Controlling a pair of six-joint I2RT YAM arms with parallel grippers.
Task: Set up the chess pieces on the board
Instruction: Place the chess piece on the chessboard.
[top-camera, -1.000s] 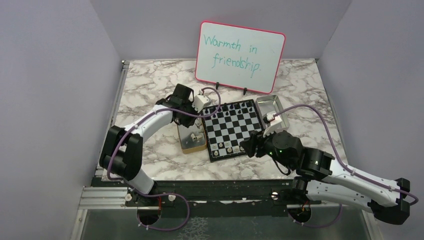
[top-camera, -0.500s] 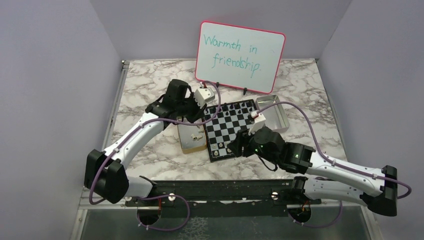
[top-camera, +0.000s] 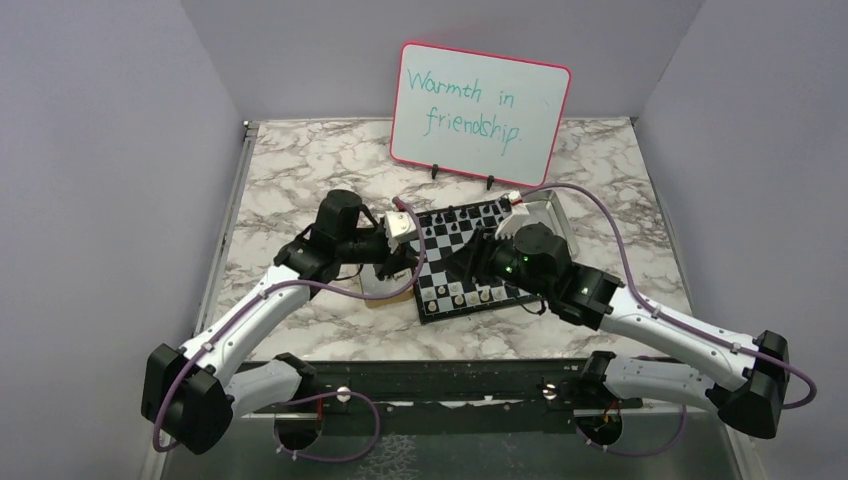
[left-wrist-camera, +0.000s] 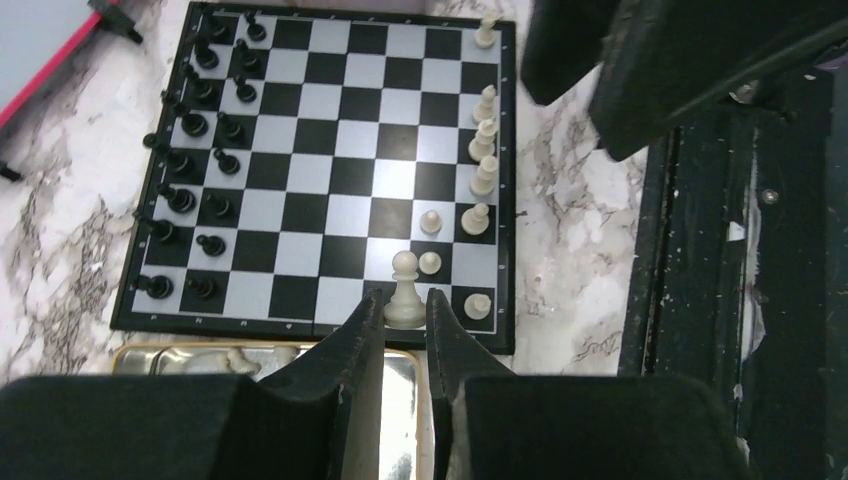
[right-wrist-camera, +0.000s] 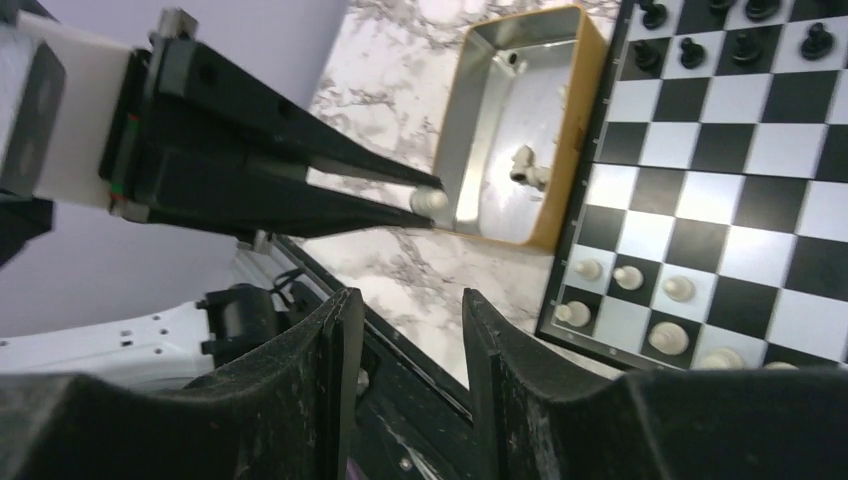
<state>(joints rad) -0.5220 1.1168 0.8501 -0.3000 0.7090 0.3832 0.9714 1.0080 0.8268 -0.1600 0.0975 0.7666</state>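
Two black fingers (left-wrist-camera: 365, 340) of the left gripper (left-wrist-camera: 405, 312) are clamped on a cream pawn (left-wrist-camera: 404, 270). They pinch its base, so the round head stands upright just past the tips. In the left wrist view the pawn lines up with the edge of the chessboard (left-wrist-camera: 330, 150) nearest the tan tin (left-wrist-camera: 180, 352). That is close to the corner where several other cream pieces (left-wrist-camera: 484, 175) stand in the last two files. The pawn's foot is well clear of the board. Black chessmen (left-wrist-camera: 190, 125) stand in two rows along the opposite side.

The right gripper (right-wrist-camera: 408, 300) has its jaws apart with nothing between them. Its camera looks across at the left gripper's tips and the held pawn in front of the tin. The tin has a silver interior, and a few cream pieces lie there.

From above, both grippers sit close together over the near left part of the board, and the left arm hides most of the tin. A silver tray (top-camera: 548, 215) lies at the board's far right corner on the marble table (top-camera: 300, 160). Behind it a pink-framed whiteboard (top-camera: 480, 100) reads "Warmth in friendship."
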